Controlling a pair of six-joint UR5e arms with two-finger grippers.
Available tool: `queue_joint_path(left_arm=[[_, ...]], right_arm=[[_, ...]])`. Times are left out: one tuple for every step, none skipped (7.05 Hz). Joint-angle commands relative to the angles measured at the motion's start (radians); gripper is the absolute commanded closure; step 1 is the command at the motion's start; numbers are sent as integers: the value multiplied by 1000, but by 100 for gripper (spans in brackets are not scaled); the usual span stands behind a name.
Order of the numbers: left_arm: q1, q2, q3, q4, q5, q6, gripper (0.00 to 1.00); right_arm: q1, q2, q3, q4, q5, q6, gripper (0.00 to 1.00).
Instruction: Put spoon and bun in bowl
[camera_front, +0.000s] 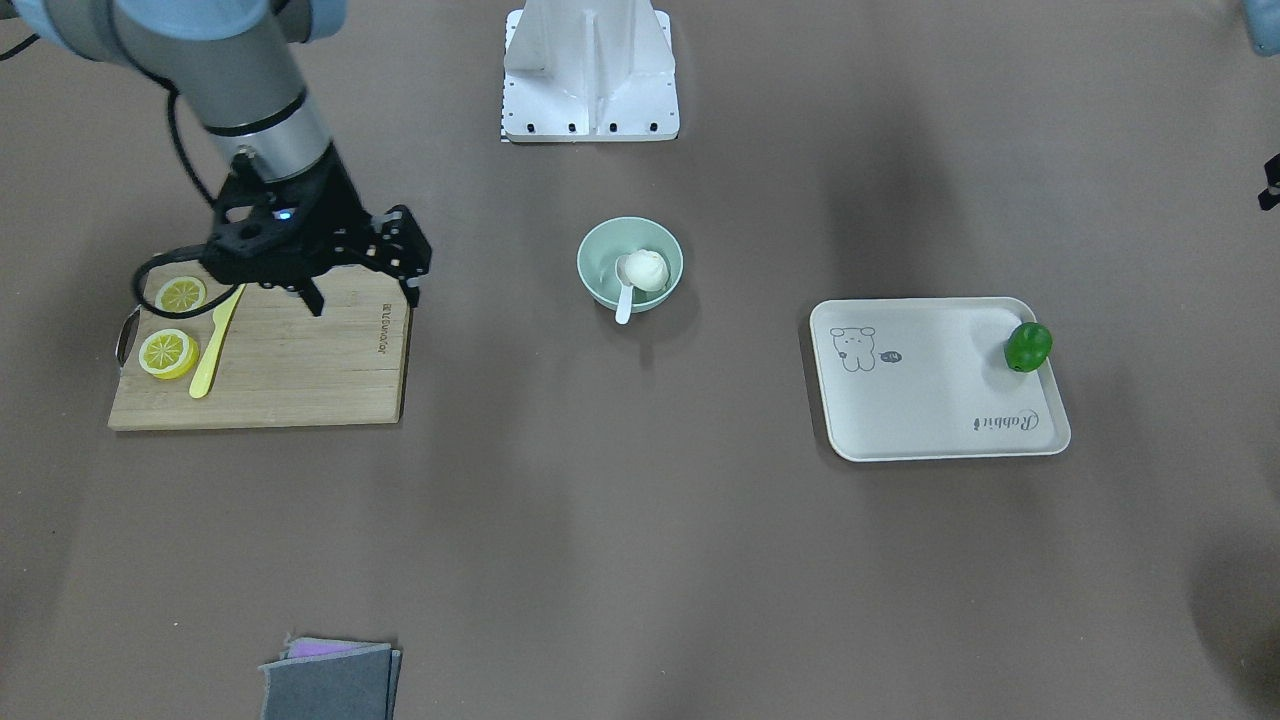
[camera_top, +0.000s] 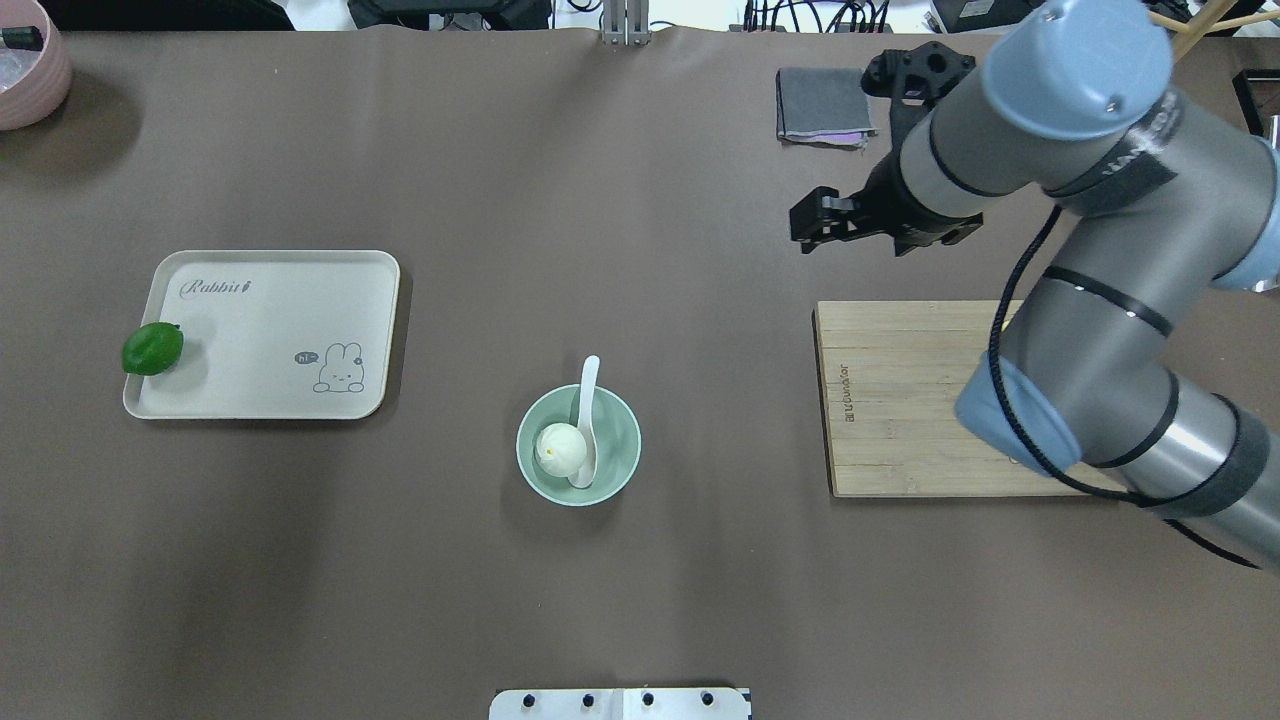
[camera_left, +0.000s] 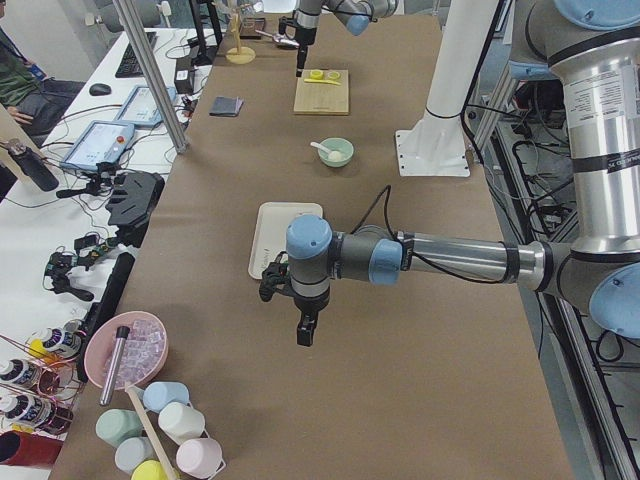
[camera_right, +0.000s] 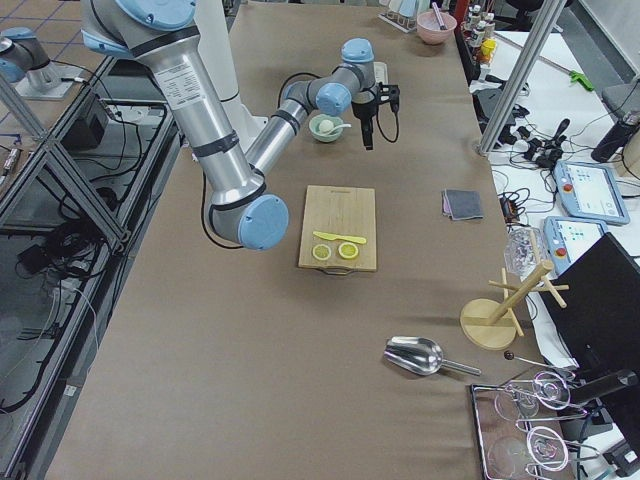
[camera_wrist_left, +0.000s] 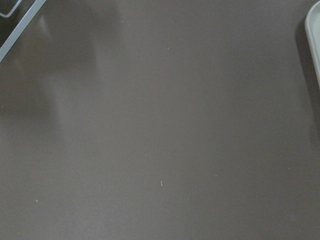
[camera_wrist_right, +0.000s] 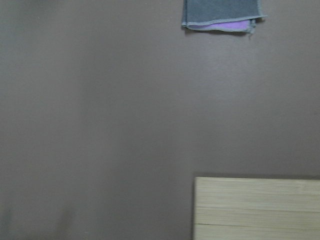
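Observation:
The pale mint-green bowl (camera_front: 598, 283) (camera_top: 620, 462) stands mid-table. The white pleated bun (camera_front: 646, 269) (camera_top: 560, 449) sits inside it. The white spoon (camera_front: 623, 298) (camera_top: 588, 395) lies with its scoop in the bowl beside the bun and its handle over the rim. My right gripper (camera_front: 363, 298) (camera_top: 815, 228) hovers open and empty over the cutting board's inner corner, well away from the bowl. My left gripper (camera_left: 304, 335) hangs over bare table beyond the tray; I cannot tell whether it is open or shut.
A bamboo cutting board (camera_front: 300, 370) (camera_top: 890, 400) holds two lemon slices (camera_front: 168, 353) and a yellow knife (camera_front: 213, 345). A cream tray (camera_front: 930, 400) (camera_top: 270, 320) carries a green fruit (camera_front: 1027, 346). A grey cloth (camera_front: 330, 680) (camera_wrist_right: 220, 15) lies near the operators' edge. The robot's base plate (camera_front: 590, 110) is behind the bowl.

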Motion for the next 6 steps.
queue_joint_path(left_arm=[[-71, -48, -33, 217, 9, 145, 1], [-70, -50, -30, 217, 9, 138, 1], [-71, -42, -39, 219, 9, 145, 1], [-71, -42, -42, 217, 11, 147, 1], [-71, -45, -42, 216, 11, 147, 1], [-71, -51, -44, 216, 9, 147, 1]], right_arm=[[200, -191, 2, 4, 166, -317, 0], [303, -326, -4, 2, 232, -527, 0], [404, -448, -6, 2, 237, -670, 0], [513, -536, -19, 2, 239, -795, 0], [625, -581, -65, 2, 246, -993, 0], [716, -607, -100, -4, 257, -1146, 0]])
